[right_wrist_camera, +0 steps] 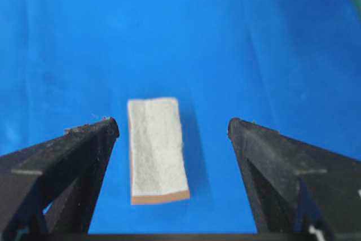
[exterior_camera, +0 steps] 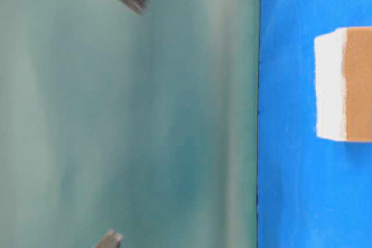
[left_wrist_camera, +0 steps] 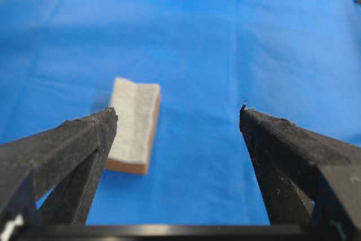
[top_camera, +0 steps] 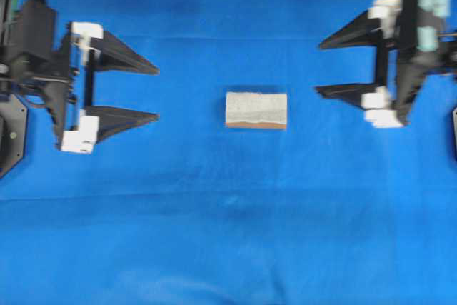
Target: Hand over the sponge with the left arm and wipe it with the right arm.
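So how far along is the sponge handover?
Nothing done yet: the grey-topped, orange-backed rectangular sponge lies untouched on the blue cloth. In hand: the plain black left hand and blue-patched right hand face it, open, both apart. Left: grasp, handover, wipe.

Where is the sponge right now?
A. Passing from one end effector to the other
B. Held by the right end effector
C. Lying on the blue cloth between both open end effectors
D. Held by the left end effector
C: the sponge lies flat on the cloth, apart from the open left end effector and the open right end effector.
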